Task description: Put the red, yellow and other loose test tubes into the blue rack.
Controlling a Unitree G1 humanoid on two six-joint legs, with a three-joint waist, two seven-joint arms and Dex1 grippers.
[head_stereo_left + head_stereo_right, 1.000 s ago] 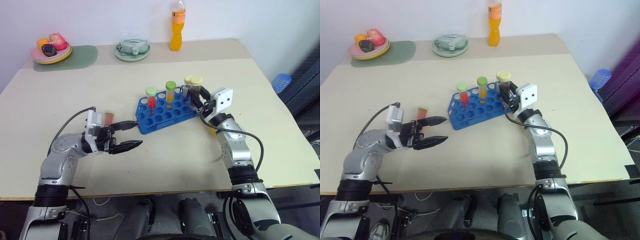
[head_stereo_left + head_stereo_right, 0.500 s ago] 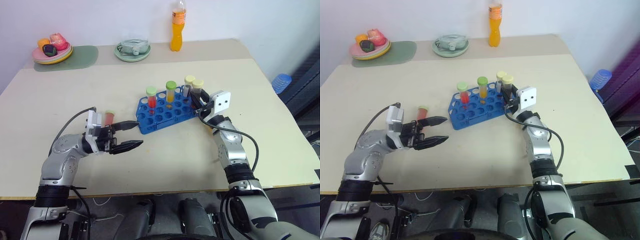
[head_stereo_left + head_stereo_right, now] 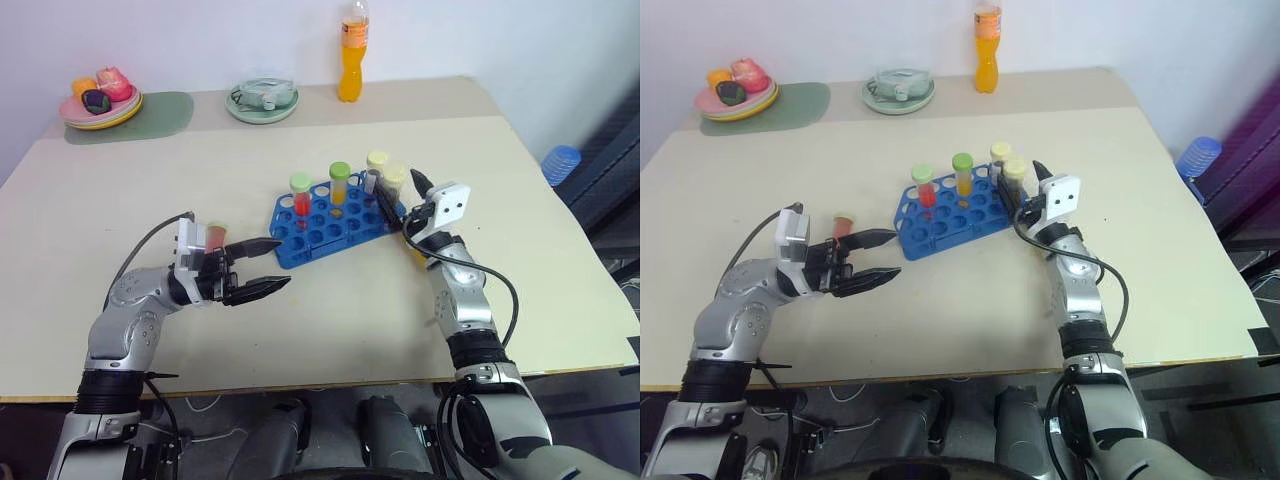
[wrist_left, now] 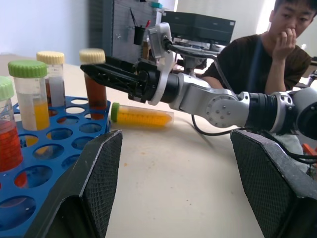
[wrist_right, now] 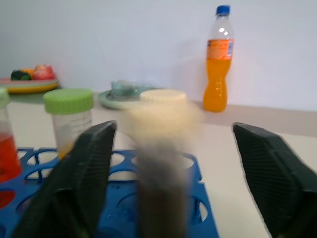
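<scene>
Tubes standing in the rack, both claws spread

Plastic defines the blue rack (image 3: 330,222): a bright rectangular block with a grid of round holes, sitting on the pale matte surface (image 3: 300,320). Four clear cylindrical tubes stand upright in it: the red tube (image 3: 301,198) with a green cap, the orange-yellow tube (image 3: 340,186) with a green cap, a greyish tube (image 3: 376,168) with a cream cap, and the dark brown tube (image 3: 395,185) with a cream cap at the rack's end.

The right claw (image 3: 400,196) has its two black, textured fingers spread wide either side of the dark brown tube, gripping nothing; the tube stands between them in its hole. Under that claw's wrist, another green-capped tube of yellow liquid (image 4: 141,114) lies on its side on the surface beside the rack.

The left claw (image 3: 262,265) is likewise wide open and empty, pointing toward the rack's near end, just short of it.
</scene>
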